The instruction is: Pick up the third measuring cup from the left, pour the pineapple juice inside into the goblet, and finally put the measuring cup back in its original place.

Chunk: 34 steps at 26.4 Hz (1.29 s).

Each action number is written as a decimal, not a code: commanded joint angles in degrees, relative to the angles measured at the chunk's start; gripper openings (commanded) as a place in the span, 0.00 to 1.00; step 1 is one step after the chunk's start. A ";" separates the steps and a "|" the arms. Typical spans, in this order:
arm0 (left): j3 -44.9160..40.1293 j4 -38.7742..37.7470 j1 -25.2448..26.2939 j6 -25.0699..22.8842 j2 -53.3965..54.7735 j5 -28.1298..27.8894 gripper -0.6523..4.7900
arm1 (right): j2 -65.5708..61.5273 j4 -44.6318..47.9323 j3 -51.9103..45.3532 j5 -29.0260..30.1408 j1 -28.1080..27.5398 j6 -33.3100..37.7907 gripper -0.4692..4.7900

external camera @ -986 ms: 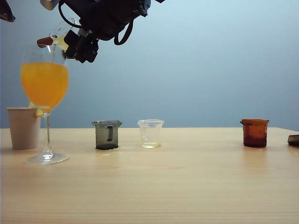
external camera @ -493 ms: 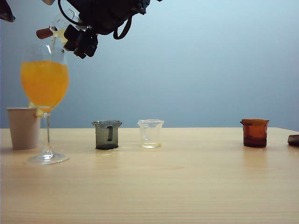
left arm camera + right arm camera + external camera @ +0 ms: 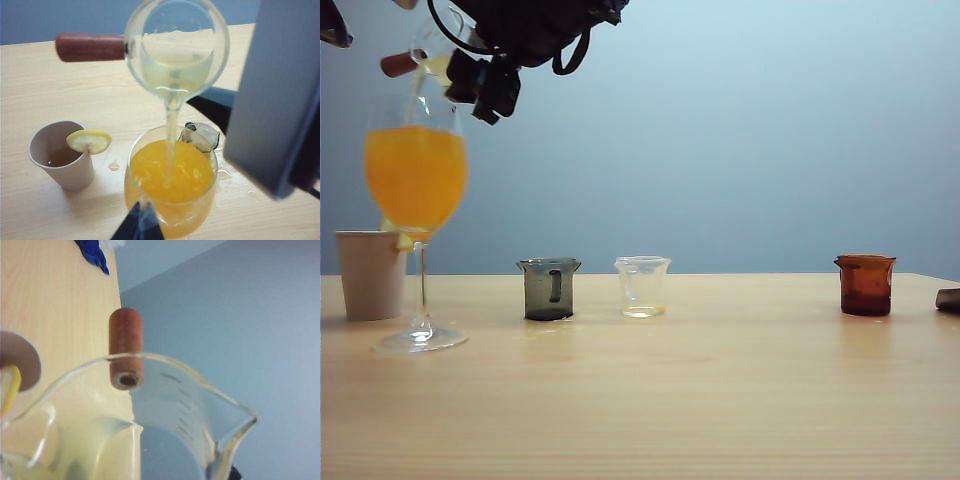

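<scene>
Blue-grey wall, pale wood table (image 3: 720,400) | right gripper (image 3: 485,85) at 11 o'clock of exterior view — jaws clamped on tilted third measuring cup (image 3: 435,55), directly above goblet (image 3: 416,180) | pineapple juice (image 3: 172,75) streaming in a thin thread into goblet's orange liquid | left gripper (image 3: 142,227) — high at top left of exterior view, jaws shut, empty | paper cup (image 3: 368,272) at goblet's 9 o'clock.

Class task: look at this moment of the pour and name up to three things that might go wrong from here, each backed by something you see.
1. Overflow: the goblet already looks nearly full of orange liquid while pale juice streams in from the tilted measuring cup.
2. Splashing: the stream is thin and falls some way; droplets already lie on the table.
3. Tipping: the right gripper holds the cup high above a tall, top-heavy glass; a bump could topple it toward the paper cup.
</scene>
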State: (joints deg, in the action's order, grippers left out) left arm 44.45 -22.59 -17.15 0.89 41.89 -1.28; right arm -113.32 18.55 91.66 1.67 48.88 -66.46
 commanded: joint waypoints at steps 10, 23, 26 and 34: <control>0.44 0.39 -0.04 -0.48 -0.07 -0.04 0.11 | 0.50 0.96 0.33 -0.90 0.76 -8.83 0.27; 0.46 0.48 -0.04 -2.40 -0.07 -0.17 0.11 | 0.50 0.98 0.31 -0.92 0.76 -12.57 0.27; 0.46 0.48 -0.04 -2.43 -0.07 -0.17 0.11 | 0.50 0.96 0.31 -0.92 0.81 -13.38 0.27; 0.44 0.46 -0.04 -2.40 -0.07 -0.22 0.11 | 0.50 0.57 0.31 -0.90 0.87 -12.50 0.27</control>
State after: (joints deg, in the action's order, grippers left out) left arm 44.45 -22.59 -17.15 -1.48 41.89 -1.52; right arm -113.32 17.98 91.64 0.91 49.60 -80.27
